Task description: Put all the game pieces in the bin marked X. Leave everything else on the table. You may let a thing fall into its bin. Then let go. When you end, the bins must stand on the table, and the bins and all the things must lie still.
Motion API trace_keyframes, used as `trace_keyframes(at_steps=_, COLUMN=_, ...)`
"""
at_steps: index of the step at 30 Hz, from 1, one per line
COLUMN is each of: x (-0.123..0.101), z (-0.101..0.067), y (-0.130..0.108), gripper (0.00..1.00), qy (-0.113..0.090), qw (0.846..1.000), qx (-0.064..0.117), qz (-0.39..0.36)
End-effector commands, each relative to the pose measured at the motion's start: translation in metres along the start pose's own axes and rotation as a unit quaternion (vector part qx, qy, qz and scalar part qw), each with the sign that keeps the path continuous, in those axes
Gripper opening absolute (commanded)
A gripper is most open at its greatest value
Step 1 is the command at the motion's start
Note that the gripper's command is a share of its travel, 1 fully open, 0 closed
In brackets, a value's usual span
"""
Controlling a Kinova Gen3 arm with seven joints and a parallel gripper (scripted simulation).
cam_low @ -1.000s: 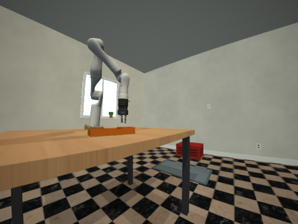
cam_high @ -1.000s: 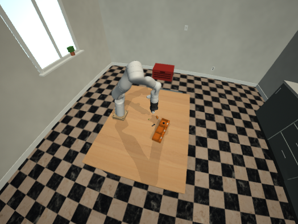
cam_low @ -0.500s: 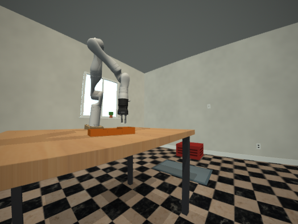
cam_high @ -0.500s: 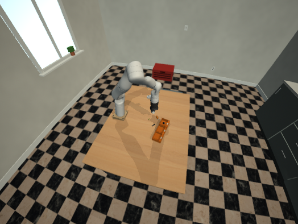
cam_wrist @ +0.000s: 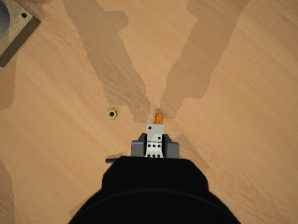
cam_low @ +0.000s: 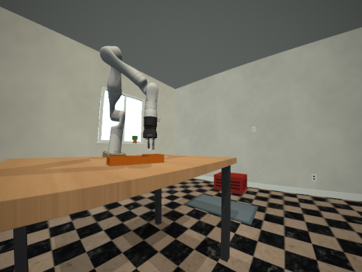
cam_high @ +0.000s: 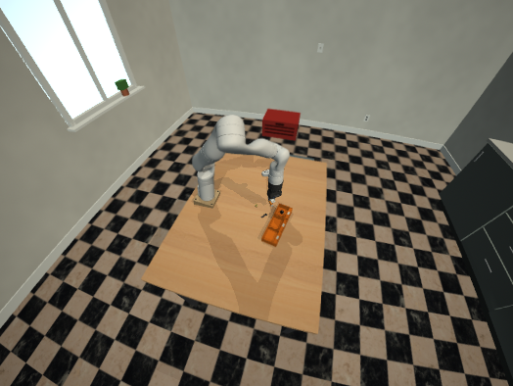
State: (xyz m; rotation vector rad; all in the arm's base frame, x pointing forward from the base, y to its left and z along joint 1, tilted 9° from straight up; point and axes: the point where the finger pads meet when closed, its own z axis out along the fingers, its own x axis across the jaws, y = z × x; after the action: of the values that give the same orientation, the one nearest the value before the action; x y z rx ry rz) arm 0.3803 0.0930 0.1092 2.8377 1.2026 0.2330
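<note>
My gripper (cam_wrist: 154, 141) is shut on a small white die (cam_wrist: 154, 134) with black pips and holds it above the table. In the top view the gripper (cam_high: 272, 200) hangs just beyond the far end of an orange row of bins (cam_high: 277, 224). In the exterior view it (cam_low: 150, 146) is a little above the bins (cam_low: 135, 159). A dark piece (cam_high: 281, 211) lies in the far compartment. I cannot read the bins' marks. A small orange bit (cam_wrist: 159, 118) shows just past the die; I cannot tell what it is.
A small brass ring (cam_wrist: 113, 114) lies on the wood left of the gripper. Small dark things (cam_high: 262, 216) lie on the table next to the bins. The arm's base plate (cam_high: 206, 200) stands at the table's far left. A red crate (cam_high: 281, 123) sits on the floor.
</note>
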Motion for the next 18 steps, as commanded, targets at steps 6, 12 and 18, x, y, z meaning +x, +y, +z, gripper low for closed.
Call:
trace_keyframes(at_steps=6, x=0.012, z=0.002, y=0.036, gripper=0.49, qy=-0.001, qw=0.991, qx=0.007, qz=0.136)
trace_keyframes(at_steps=12, x=0.025, z=0.002, y=0.069, gripper=0.49, qy=-0.002, qw=0.962, qx=0.006, qz=0.274)
trace_keyframes(at_steps=18, x=0.029, z=0.002, y=0.080, gripper=0.49, qy=-0.001, qw=0.912, qx=0.007, qz=0.411)
